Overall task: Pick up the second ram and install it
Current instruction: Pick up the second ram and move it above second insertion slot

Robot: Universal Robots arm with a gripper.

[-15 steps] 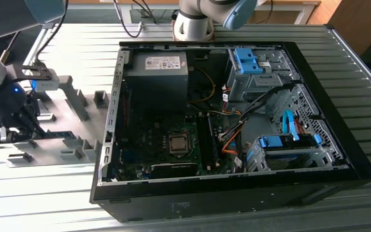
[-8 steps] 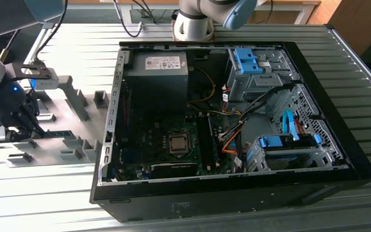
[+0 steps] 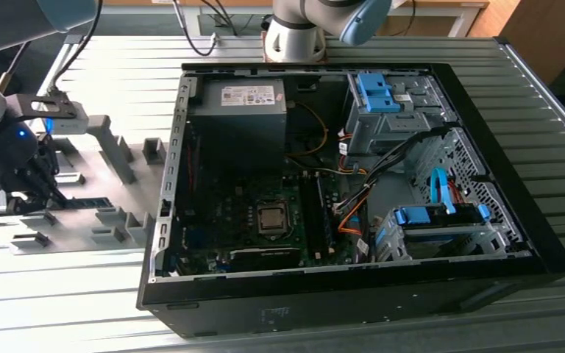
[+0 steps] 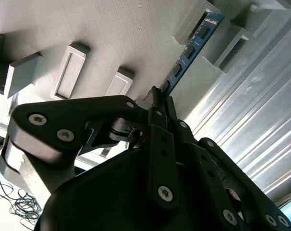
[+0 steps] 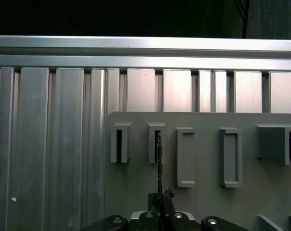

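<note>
At the exterior view's left, the black gripper point(image 3: 29, 197) hangs low over a flat gray plate point(image 3: 67, 243) carrying gray plastic holder blocks point(image 3: 115, 151). It is well apart from the open black computer case point(image 3: 361, 305). In the second wrist view its fingers point(image 4: 161, 130) pinch one end of the second ram point(image 4: 191, 45), a slim green-blue memory stick with black chips. The stick's other end is free above a slotted block point(image 5: 156, 142). Bare ribbed aluminium table point(image 5: 49, 144) lies open beyond the plate's edge.
</note>
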